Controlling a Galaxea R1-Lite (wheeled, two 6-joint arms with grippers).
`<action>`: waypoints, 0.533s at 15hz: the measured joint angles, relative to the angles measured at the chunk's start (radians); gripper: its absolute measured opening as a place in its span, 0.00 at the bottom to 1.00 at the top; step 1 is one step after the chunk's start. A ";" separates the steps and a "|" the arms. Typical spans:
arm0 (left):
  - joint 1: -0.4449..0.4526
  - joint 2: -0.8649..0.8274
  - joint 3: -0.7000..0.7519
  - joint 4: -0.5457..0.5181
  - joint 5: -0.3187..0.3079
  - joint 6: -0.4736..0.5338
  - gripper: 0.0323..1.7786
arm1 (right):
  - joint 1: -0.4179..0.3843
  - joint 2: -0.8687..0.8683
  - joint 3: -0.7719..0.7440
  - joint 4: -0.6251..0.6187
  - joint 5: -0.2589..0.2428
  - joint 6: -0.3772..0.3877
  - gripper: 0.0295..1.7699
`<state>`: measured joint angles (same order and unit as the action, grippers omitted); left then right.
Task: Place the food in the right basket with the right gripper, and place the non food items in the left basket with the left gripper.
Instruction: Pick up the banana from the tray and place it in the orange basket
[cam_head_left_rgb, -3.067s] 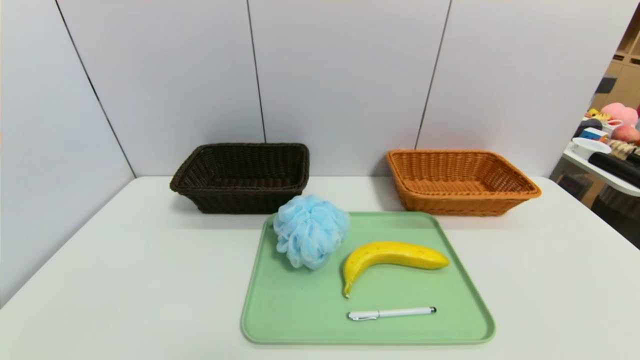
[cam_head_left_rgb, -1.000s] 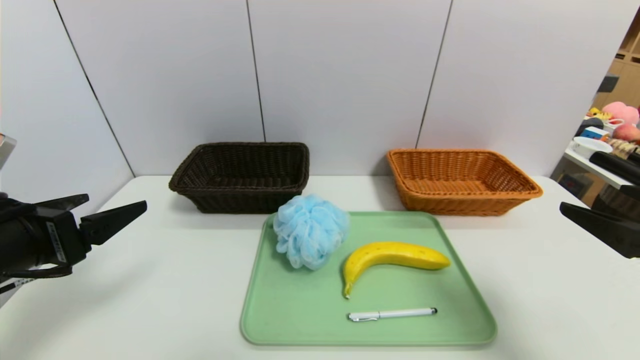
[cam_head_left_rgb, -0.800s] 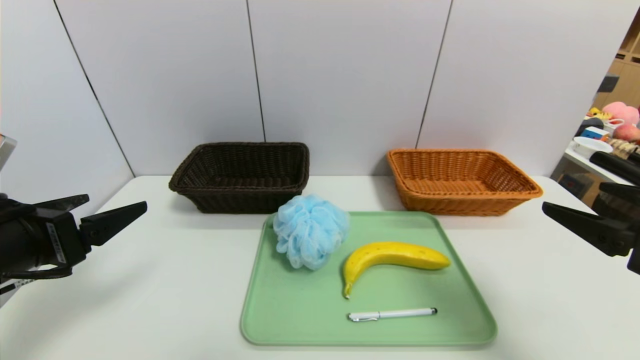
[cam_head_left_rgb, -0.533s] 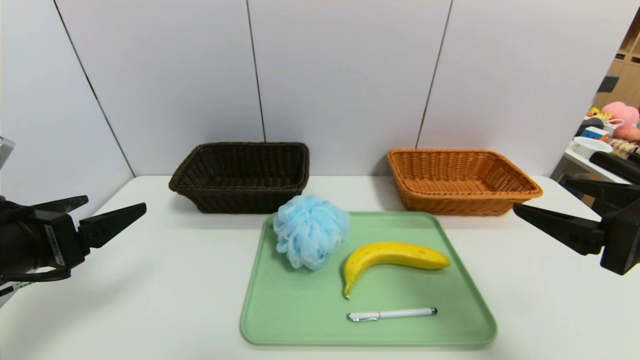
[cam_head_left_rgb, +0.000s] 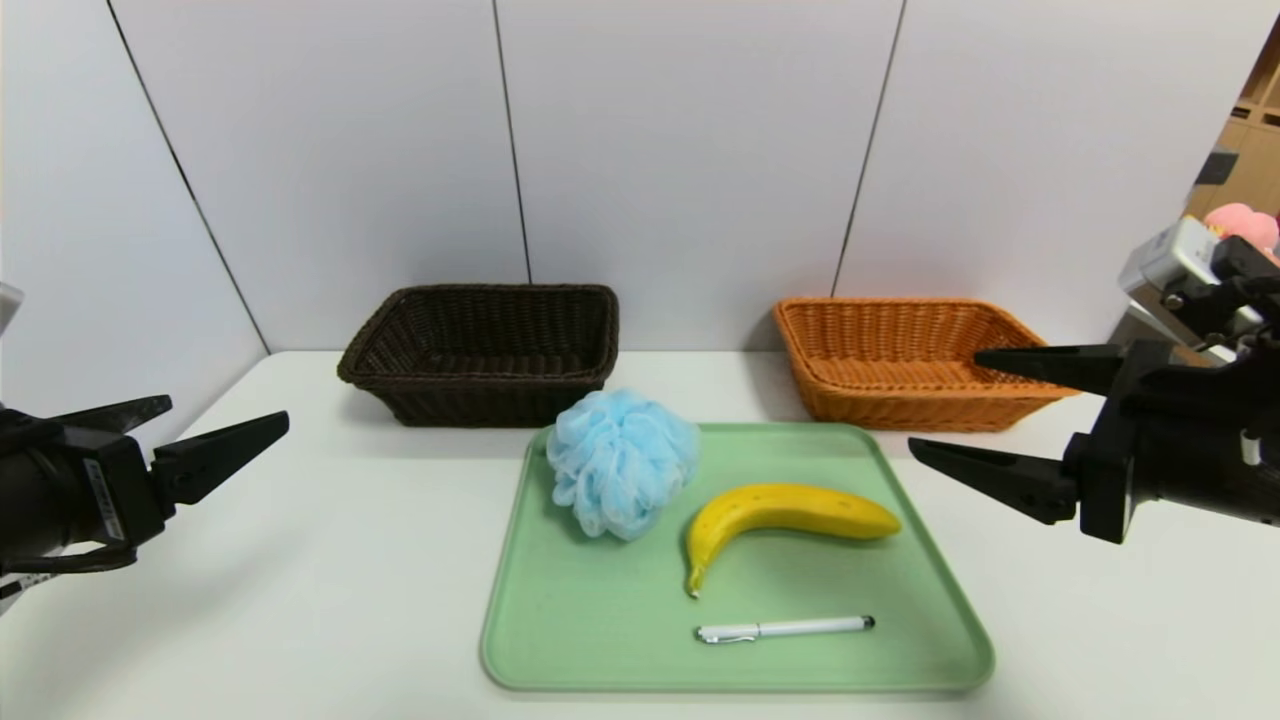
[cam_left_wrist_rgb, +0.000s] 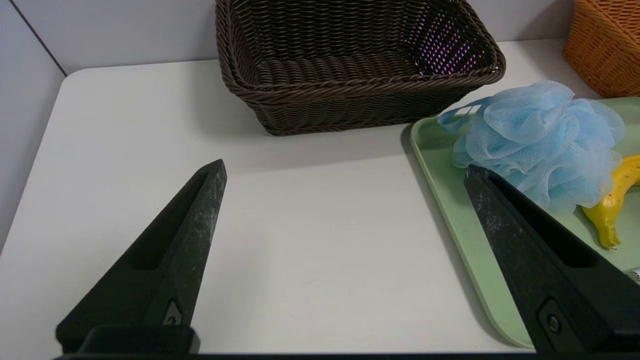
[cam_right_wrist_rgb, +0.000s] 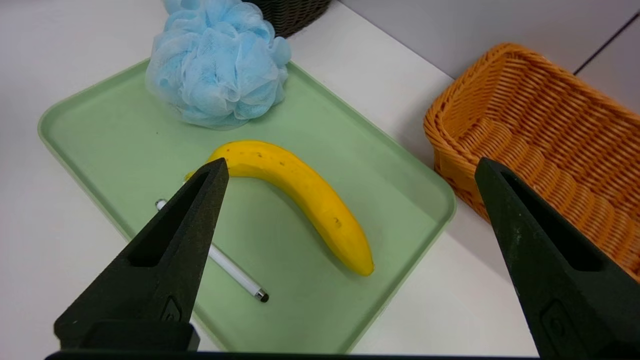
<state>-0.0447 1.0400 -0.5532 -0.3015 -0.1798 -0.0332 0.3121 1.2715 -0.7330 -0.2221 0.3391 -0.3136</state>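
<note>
My right tool (cam_head_left_rgb: 945, 400) hangs by the tray's right edge, fingers spread wide, holding nothing. My left tool (cam_head_left_rgb: 228, 408) hangs over the worktop (cam_head_left_rgb: 340, 600), left of the tray (cam_head_left_rgb: 600, 640), also wide open with nothing in it. The banana (cam_head_left_rgb: 790, 508), puff (cam_head_left_rgb: 622, 463) and pen (cam_head_left_rgb: 785, 628) lie on the tray, in front of the dark basket (cam_head_left_rgb: 480, 390) and orange basket (cam_head_left_rgb: 900, 405). My left tool carries a small pale label, its print too small to read.

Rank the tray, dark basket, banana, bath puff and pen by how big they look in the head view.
1. Green tray
2. Dark brown basket
3. Blue bath puff and banana: too alike to rank
4. White pen
</note>
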 joint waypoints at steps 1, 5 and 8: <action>-0.001 -0.002 -0.001 0.001 0.000 0.004 0.95 | -0.002 0.031 -0.022 0.005 0.018 -0.021 0.96; -0.028 -0.003 0.003 0.007 0.000 0.008 0.95 | -0.002 0.141 -0.118 0.073 0.043 -0.092 0.96; -0.070 0.000 0.004 0.007 0.019 0.015 0.95 | -0.001 0.208 -0.192 0.171 0.045 -0.150 0.96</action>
<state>-0.1145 1.0400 -0.5489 -0.2943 -0.1611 -0.0181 0.3111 1.4791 -0.9247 -0.0509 0.3838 -0.4636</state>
